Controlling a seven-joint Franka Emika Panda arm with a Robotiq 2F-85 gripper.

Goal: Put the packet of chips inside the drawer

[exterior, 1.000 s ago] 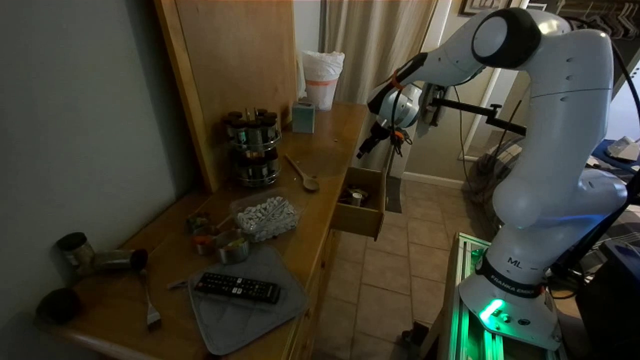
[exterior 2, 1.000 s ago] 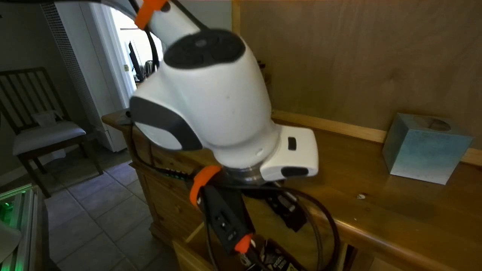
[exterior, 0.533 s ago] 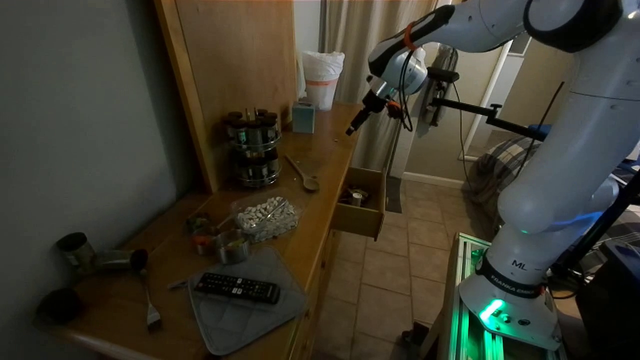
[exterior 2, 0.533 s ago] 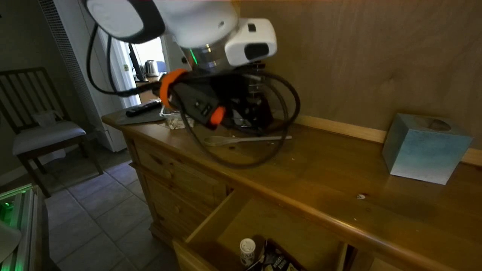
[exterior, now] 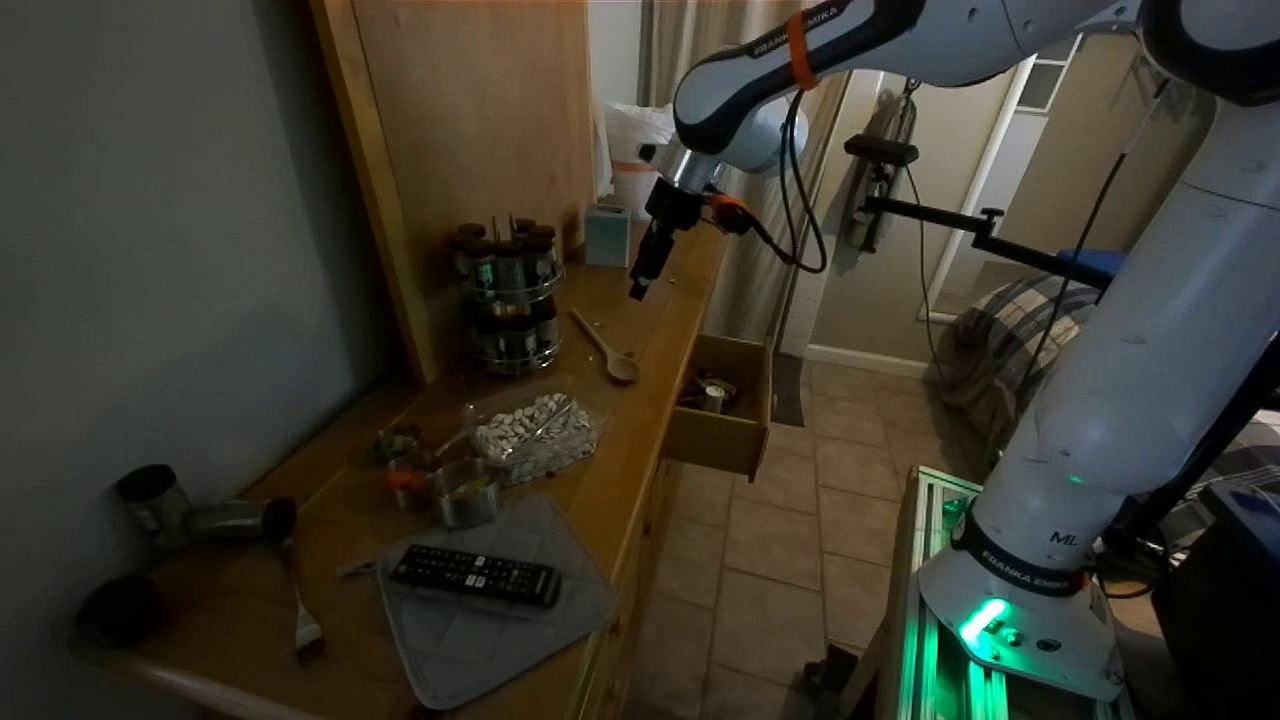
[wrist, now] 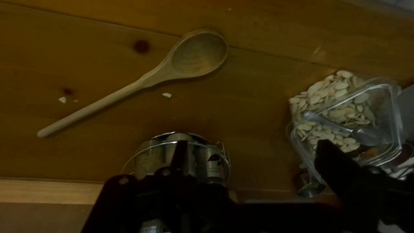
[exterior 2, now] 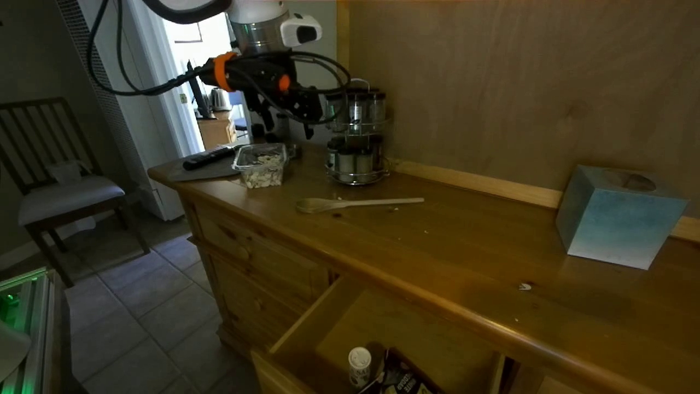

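Note:
The light-brown wooden drawer stands pulled out in both exterior views (exterior: pixel 712 442) (exterior 2: pixel 311 323). A black packet with white lettering, the chips packet (exterior 2: pixel 406 378), lies inside it beside a small white can (exterior 2: pixel 359 365); the frame's lower edge cuts the packet off. My gripper shows in both exterior views (exterior: pixel 640 288) (exterior 2: pixel 290 130), raised above the counter, apart from the drawer. In the wrist view its dark fingers (wrist: pixel 253 144) are spread wide with nothing between them. The drawer is out of the wrist view.
A wooden spoon (wrist: pixel 136 84) lies on the counter below the gripper. A spice rack (exterior 2: pixel 356 137) and a clear tub of pale pieces (exterior 2: pixel 263 167) stand close by. A remote (exterior: pixel 475 575) lies on a grey mat. A blue tissue box (exterior 2: pixel 618 216) stands farther along the counter.
My gripper has risen from over the drawer and moved along the counter toward the spice rack and tub. The packet and can stay in the drawer.

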